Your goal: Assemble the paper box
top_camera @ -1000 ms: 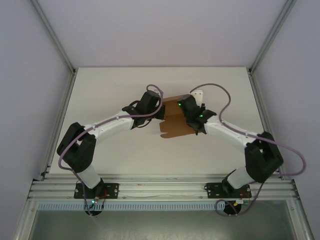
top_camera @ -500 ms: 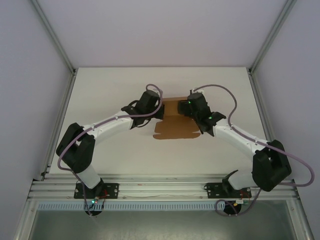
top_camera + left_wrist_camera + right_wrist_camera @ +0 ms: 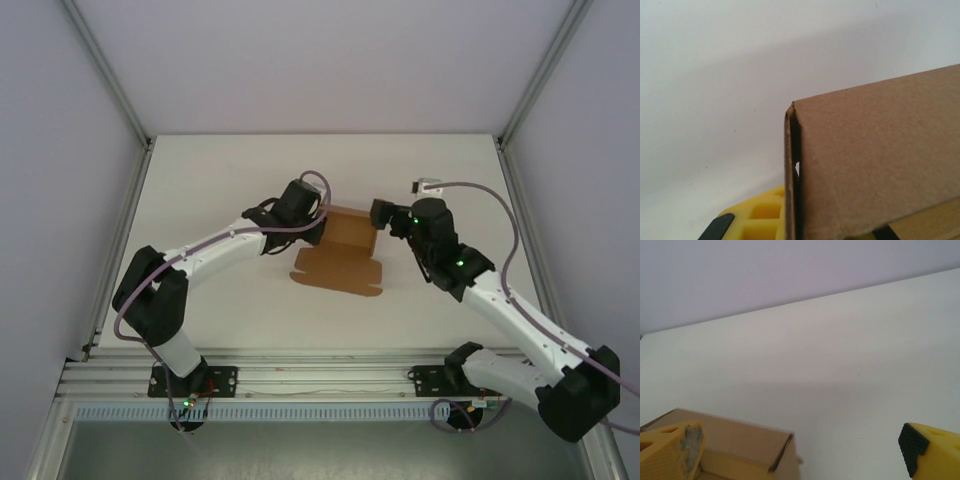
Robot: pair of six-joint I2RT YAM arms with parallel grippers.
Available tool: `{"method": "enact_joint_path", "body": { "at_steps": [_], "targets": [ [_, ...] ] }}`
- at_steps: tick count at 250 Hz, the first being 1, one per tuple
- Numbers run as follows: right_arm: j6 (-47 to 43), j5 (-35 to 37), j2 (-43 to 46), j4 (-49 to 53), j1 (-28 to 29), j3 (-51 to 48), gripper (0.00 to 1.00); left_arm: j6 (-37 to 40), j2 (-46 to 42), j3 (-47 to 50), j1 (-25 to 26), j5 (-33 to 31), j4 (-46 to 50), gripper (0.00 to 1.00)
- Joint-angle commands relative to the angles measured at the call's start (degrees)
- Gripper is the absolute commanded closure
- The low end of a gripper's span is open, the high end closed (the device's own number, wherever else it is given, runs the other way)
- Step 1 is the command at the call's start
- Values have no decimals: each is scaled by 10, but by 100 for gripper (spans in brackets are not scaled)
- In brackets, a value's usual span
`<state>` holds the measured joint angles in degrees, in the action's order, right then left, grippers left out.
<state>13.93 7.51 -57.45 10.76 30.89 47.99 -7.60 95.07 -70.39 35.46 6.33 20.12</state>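
Pinching the 10 o'clock wall of the paper box (image 3: 338,258) at mid-table, the left gripper (image 3: 320,227) should probably hold firm while the right gripper (image 3: 380,216), jaws wide apart off its 2 o'clock corner, folds the flat 6 o'clock flap squarely.

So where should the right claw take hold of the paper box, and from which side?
Probably the right-hand wall of the paper box, approached from the right. It looks raised and thin enough to pinch, and it faces the open right claw, while the left claw clamps the opposite side. The near flap sticks out above the table.
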Motion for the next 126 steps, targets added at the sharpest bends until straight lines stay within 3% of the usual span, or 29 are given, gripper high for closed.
{"method": "enact_joint_path", "body": {
  "at_steps": [1, 37, 86, 126],
  "targets": [
    [17, 43, 31, 89, -9, 6, 0, 98, 7, -44, -4, 25, 129, 100],
    [24, 44, 60, 152, -19, 8, 0, 125, 32, -72, -2, -10, 220, 100],
    [19, 47, 84, 153, -26, -12, 0, 130, 97, -115, 6, -22, 278, 100],
    [14, 45, 81, 153, -34, -15, 0, 132, 202, -177, 28, -101, 311, 100]
  ]
}}
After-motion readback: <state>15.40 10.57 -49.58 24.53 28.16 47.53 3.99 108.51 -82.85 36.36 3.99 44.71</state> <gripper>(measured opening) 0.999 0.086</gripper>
